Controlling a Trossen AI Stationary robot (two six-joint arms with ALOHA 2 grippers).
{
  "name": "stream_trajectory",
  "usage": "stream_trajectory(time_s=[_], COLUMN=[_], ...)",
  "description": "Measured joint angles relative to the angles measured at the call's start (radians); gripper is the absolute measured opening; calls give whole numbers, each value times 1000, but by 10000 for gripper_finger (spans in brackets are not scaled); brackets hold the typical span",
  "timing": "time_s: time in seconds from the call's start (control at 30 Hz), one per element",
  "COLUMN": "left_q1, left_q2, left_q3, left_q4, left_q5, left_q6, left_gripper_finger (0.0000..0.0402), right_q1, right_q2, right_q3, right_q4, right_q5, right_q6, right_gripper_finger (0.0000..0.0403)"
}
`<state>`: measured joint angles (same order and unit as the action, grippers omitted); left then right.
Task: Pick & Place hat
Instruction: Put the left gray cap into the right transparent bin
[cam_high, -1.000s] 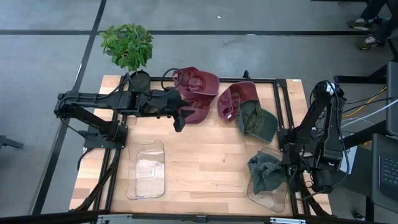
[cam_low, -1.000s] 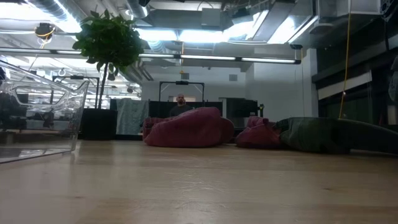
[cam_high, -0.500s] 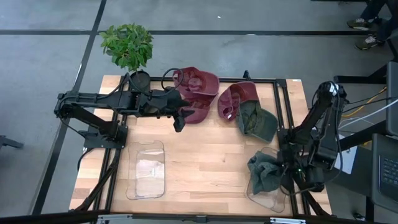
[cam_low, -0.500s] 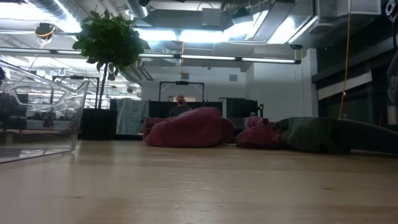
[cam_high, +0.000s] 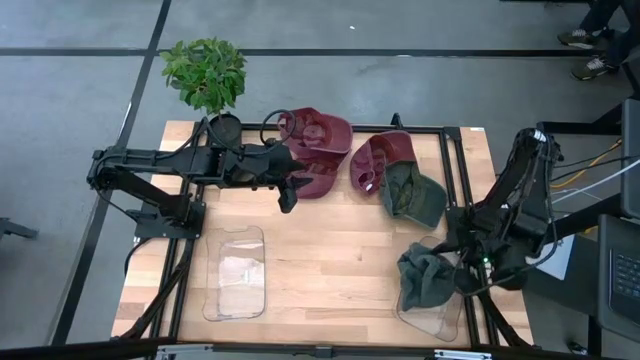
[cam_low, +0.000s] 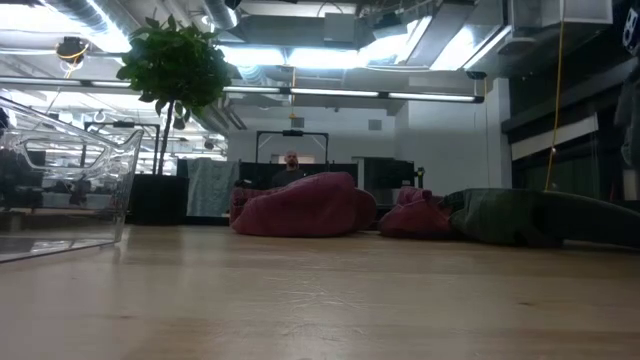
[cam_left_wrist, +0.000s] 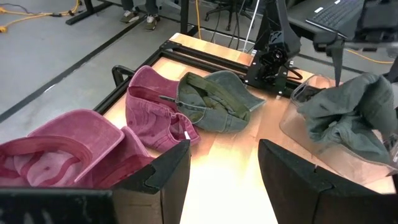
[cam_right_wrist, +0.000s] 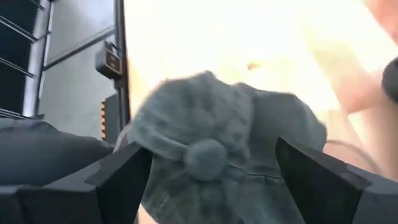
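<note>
A grey cloth cap (cam_high: 424, 280) with a flat button on top lies crumpled in the clear tray (cam_high: 432, 322) at the table's near right. My right gripper (cam_high: 463, 284) hangs open just above it, its fingers (cam_right_wrist: 118, 180) on either side of the hat without touching it. Three dark red caps (cam_high: 320, 150) (cam_high: 378, 160) and a dark green cap (cam_high: 412, 196) lie upside down along the far edge. My left gripper (cam_high: 290, 196) is held open in the air beside the two overlapping red caps, nothing between its fingers (cam_left_wrist: 165, 180).
A second clear tray (cam_high: 237, 272) sits at the near left with nothing in it. A potted plant (cam_high: 205, 72) stands at the far left corner. Black frame rails (cam_high: 452, 170) run along the table's sides. Bare wood lies in the middle (cam_high: 330, 250). A person (cam_low: 290, 165) stands in the room beyond.
My right gripper has risen from the near right tray and swung a little toward the table's middle. The grey hat stays lying in the tray where it was.
</note>
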<state>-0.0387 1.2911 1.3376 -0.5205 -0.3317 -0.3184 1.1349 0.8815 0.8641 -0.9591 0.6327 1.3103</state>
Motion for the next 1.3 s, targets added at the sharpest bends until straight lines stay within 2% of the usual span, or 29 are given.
stream_trajectory(time_s=[0.23,0.47,0.57,0.63,0.87,0.9,1.17,1.3], left_q1=[0,0,0,0,0,0,0,0], left_q2=[0,0,0,0,0,0,0,0], left_q3=[0,0,0,0,0,0,0,0], left_q4=[0,0,0,0,0,0,-1,-2], left_q5=[0,0,-10,-18,-18,-18,-19,-19], left_q6=[3,26,26,26,26,26,26,26], left_gripper_finger=[182,182,182,182,182,182,182,182], right_q1=[-24,-26,-26,-26,-26,-26,-26,-26], right_q2=[-29,-25,-27,-28,-28,-26,28,72], right_q3=[122,134,134,135,178,181,151,111], right_q4=[-78,-119,-173,-218,-264,-261,-163,-92], right_q5=[5,29,63,61,-24,-32,-248,-266], right_q6=[-71,-70,-65,-42,-7,-5,39,21], right_gripper_finger=[339,329,291,247,33,17,5,9])
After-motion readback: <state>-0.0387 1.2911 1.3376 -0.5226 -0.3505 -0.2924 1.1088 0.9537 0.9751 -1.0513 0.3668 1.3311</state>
